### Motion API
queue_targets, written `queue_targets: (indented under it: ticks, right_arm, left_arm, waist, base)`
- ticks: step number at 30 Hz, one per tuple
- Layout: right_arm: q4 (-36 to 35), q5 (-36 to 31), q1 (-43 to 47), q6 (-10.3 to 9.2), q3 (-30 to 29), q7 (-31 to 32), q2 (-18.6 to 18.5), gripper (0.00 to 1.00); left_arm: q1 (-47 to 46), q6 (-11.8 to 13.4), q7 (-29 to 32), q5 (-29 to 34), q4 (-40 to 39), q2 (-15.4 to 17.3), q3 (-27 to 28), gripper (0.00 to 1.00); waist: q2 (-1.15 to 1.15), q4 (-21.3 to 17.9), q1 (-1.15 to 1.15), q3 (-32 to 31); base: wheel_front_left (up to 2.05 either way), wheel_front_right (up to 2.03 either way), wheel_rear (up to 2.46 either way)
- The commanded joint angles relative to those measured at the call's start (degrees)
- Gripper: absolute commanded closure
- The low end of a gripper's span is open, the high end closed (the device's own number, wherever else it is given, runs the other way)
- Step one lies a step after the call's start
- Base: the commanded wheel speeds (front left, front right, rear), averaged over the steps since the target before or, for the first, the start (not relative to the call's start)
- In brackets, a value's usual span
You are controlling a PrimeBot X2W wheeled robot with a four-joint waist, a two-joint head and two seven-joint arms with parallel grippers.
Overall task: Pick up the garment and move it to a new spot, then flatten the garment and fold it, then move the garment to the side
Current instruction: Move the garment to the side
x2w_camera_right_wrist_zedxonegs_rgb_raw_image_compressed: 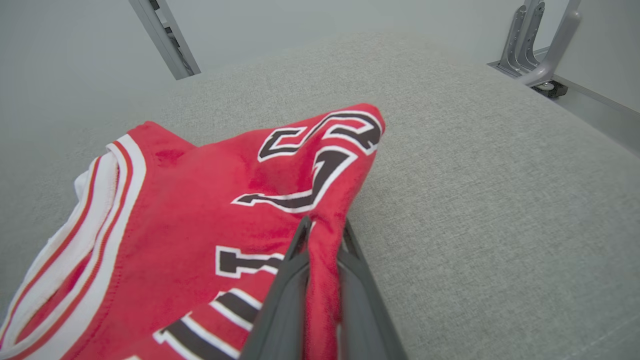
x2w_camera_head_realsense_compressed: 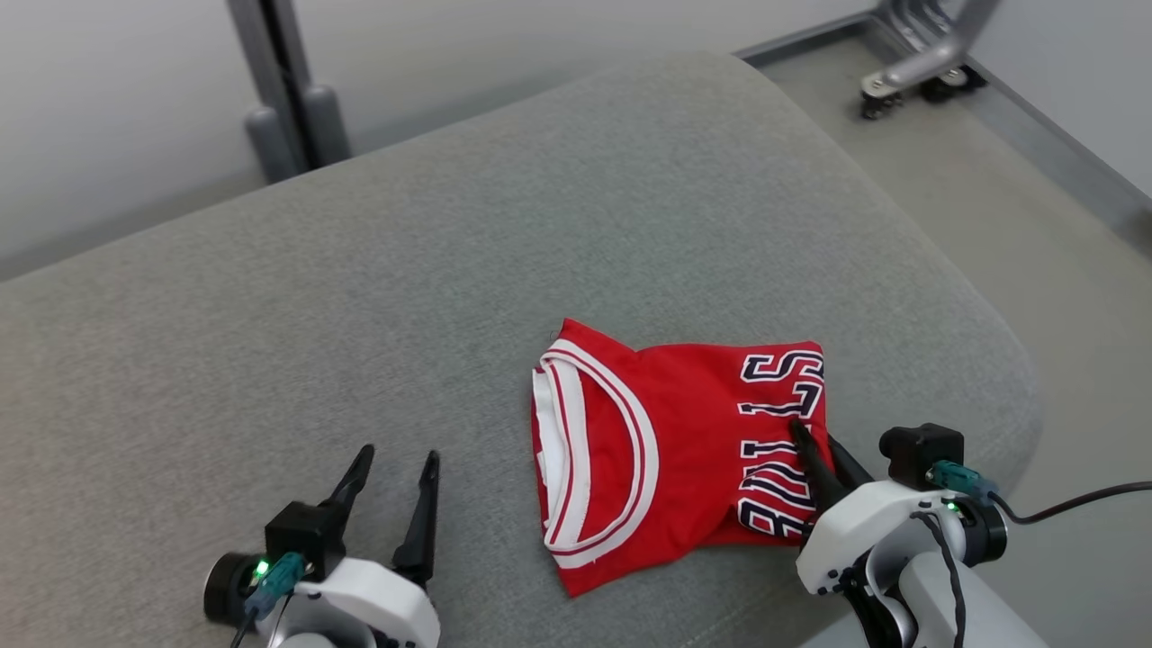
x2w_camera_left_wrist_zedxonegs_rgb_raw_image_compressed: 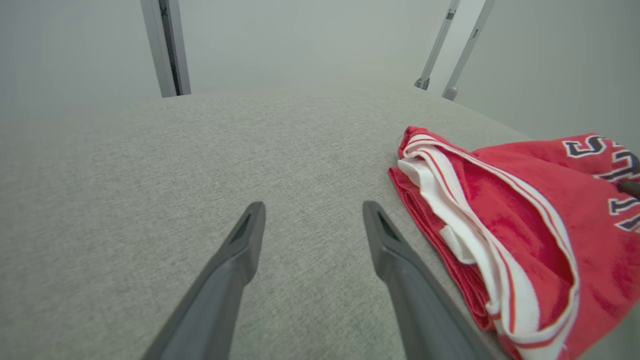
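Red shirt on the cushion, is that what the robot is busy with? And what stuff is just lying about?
For the job:
red shirt
right gripper, shut on the shirt's edge
left gripper, open beside it
grey cushion underneath

Just lying about:
metal post
metal frame on wheels

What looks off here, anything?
Nothing damaged. The folded red jersey sits skewed on the grey cushion, its layers misaligned, with white lining poking out at the neckline side. The right gripper is shut on its lettered edge, bunching the cloth. The left gripper is open, clear of it.
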Motion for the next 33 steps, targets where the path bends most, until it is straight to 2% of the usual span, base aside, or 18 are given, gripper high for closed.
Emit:
queue_targets:
  ticks: [1,8,15,18,24,30,31,32,33]
  right_arm:
    - [-1.0,-0.3,0.1,-0.02,-0.1,-0.4,-0.3,1.00]
    - [-0.5,-4.1,-3.1,-0.02,-2.2,-0.4,-0.3,1.00]
    - [3.2,-10.1,-12.5,-0.02,-9.1,-0.4,-2.2,1.00]
    - [5.7,-13.2,-17.9,-0.03,-14.7,-0.4,-4.8,1.00]
    - [11.5,-21.8,-25.8,-0.02,-28.8,-0.4,-12.9,1.00]
    - [14.5,-32.5,-28.2,-0.02,-43.0,-0.3,-18.0,1.00]
    - [14.5,-34.3,-28.1,-0.02,-46.1,-0.3,-18.4,0.67]
    - [14.5,-34.3,-28.1,-0.02,-46.1,-0.3,-18.4,0.67]
    - [14.1,-36.5,-27.7,-0.02,-48.7,-0.3,-18.6,0.26]
  left_arm:
    - [-1.5,-0.5,-0.1,0.6,-0.3,0.3,-0.6,0.00]
    - [-3.1,-0.7,-0.1,1.9,-0.1,0.3,-1.5,0.00]
    - [-5.7,-1.6,-0.1,4.9,-1.5,0.4,-1.4,0.00]
    - [-6.9,-2.1,-0.1,6.2,-2.4,0.5,-0.9,0.00]
    - [-9.4,-3.0,-0.1,7.9,-3.9,0.5,-0.4,0.00]
    - [-9.6,-3.1,0.0,8.1,-4.0,0.5,0.6,0.00]
    - [-9.6,-3.1,0.0,8.2,-4.0,0.5,0.7,0.00]
    - [-9.6,-3.1,0.0,8.2,-4.0,0.5,0.7,0.00]
    - [-9.6,-3.1,0.0,8.3,-4.0,0.5,0.8,0.00]
  waist:
    - [0.00,-2.3,0.00,1.9]
    - [0.00,-1.2,0.00,4.6]
    - [0.00,5.8,0.00,9.1]
    - [0.00,9.6,0.00,11.2]
    - [0.00,17.0,0.00,14.5]
    - [0.00,20.9,0.00,15.6]
    - [0.00,21.1,0.00,15.7]
    - [0.00,21.1,0.00,15.7]
    - [0.00,21.3,0.00,15.8]
  base:
    - [0.00,0.00,0.00]
    - [0.00,0.00,0.00]
    - [0.00,0.00,0.00]
    - [0.00,0.00,0.00]
    - [0.00,0.00,0.00]
    - [0.00,0.00,0.00]
    - [0.00,0.00,0.00]
    - [0.00,0.00,0.00]
    - [0.00,0.00,0.00]
